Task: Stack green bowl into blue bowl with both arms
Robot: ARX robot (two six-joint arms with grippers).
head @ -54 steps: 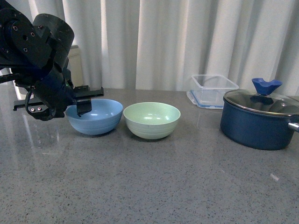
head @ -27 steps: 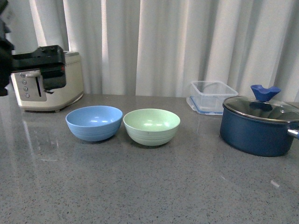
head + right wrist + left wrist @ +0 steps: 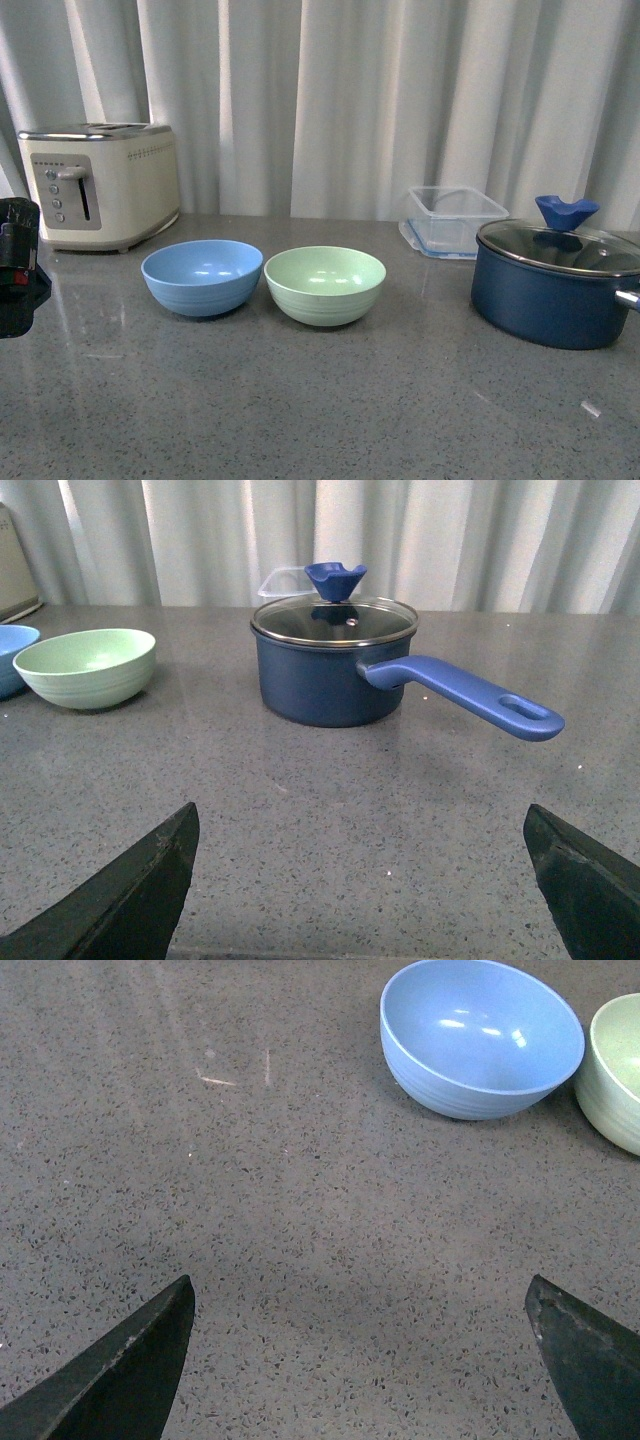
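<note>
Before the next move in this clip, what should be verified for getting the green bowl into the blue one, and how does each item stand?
1. Green bowl upright and empty: ok.
2. Blue bowl upright and empty, ready to receive: ok.
3. Room between the two bowls for a finger: cannot tell; their rims look nearly touching.
4. Left gripper open and holding nothing: ok.
5. Right gripper open and holding nothing: ok.
6. Navy pot standing well apart from the green bowl: ok.
</note>
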